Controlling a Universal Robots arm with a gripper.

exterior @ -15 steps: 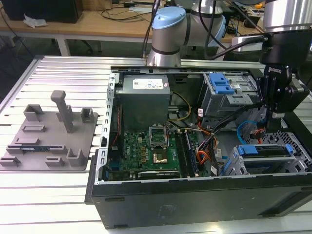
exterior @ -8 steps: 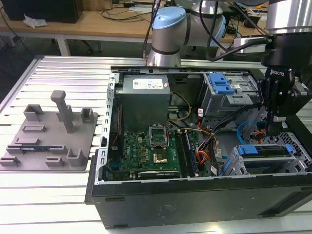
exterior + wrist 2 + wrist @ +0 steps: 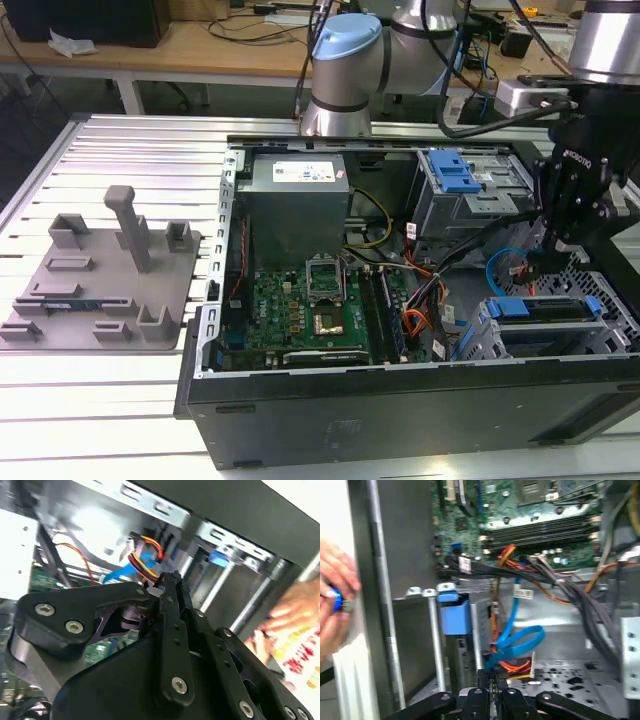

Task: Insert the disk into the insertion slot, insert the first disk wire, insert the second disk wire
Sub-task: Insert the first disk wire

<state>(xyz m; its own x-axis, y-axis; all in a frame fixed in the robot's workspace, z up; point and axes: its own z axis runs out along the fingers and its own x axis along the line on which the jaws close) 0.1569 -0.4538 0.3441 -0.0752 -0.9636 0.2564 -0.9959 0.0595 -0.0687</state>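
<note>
1. A ribbed metal surface point(image 3: 130, 160) carries everything.
2. An open black case point(image 3: 400, 420) lies on the surface, towards the exterior view's right, with a green board point(image 3: 300, 310) on its floor.
3. The arm point(image 3: 345, 60) rises behind the case and reaches down into its corner on the exterior view's right.
4. A grey tray point(image 3: 100, 280) of moulded holders sits on the surface, close beside the case on the exterior view's left.
5. The slot point(image 3: 610, 335), a silver perforated cage, stands in that same corner of the case, nearest the camera.
6. The disk point(image 3: 540, 307) sits inside the slot. Its blue carrier runs along the slot's top edge, and one blue end tab shows in the first wrist view point(image 3: 455, 615).
7. The hand point(image 3: 545, 265) hangs just above the slot's far side. In both wrist views point(image 3: 487, 680) point(image 3: 170, 577) its fingers are drawn together. The tips are right at the plug of a bundle point(image 3: 515, 669) of red, orange, yellow and black wires, but I cannot tell whether they pinch that plug.
8. The second wire point(image 3: 520, 637), flat and light blue, curls in a loop just beside the bundle. Its lower end runs down towards the fingertips.
9. A person's fingers point(image 3: 340, 580) hold something small and blue outside the case wall.
</note>
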